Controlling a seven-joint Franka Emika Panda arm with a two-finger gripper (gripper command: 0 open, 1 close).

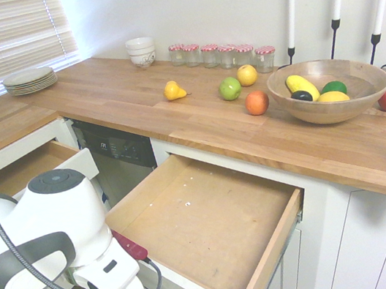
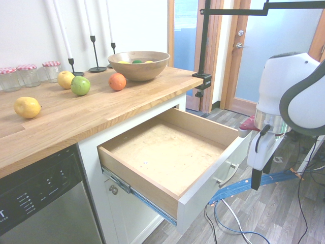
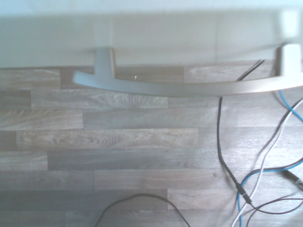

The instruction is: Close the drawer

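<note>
With its hand (image 2: 256,175) spread wide outside the drawer (image 2: 172,152), at its 3 o'clock corner, a push could snag the handle (image 3: 189,86)

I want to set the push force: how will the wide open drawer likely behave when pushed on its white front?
The drawer looks empty, so it is probably light for its size. A metal slide rail shows under its side, so it should glide straight in rather than tip. The silver handle looks rigid and smooth; a contact there might slip, so the flat front seems safer.
</note>
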